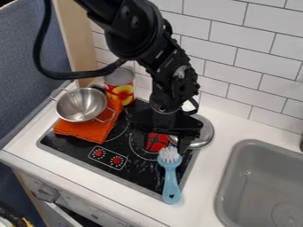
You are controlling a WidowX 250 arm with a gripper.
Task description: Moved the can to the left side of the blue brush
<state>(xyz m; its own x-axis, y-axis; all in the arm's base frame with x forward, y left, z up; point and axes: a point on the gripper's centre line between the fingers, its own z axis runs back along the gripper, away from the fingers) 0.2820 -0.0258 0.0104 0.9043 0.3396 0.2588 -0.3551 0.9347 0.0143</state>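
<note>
A can [120, 92] with a red and yellow label and a silver top stands upright at the back left of the black stove [141, 178], behind the orange cloth. The light blue brush [170, 181] lies at the stove's front right, its white bristles toward the back and its handle end over the front edge. My gripper [167, 138] hangs low over the right part of the stove, just behind the bristles and to the right of the can. A red patch [156, 142] shows beneath it; I cannot tell whether that is part of the burner or a separate thing.
A metal bowl-shaped strainer [81, 105] with wire handles rests on an orange cloth [89, 129] at the left. Behind my gripper's right side is a round silver lid [204, 132]. A grey sink [260, 184] is at the right, and a tiled wall rises behind.
</note>
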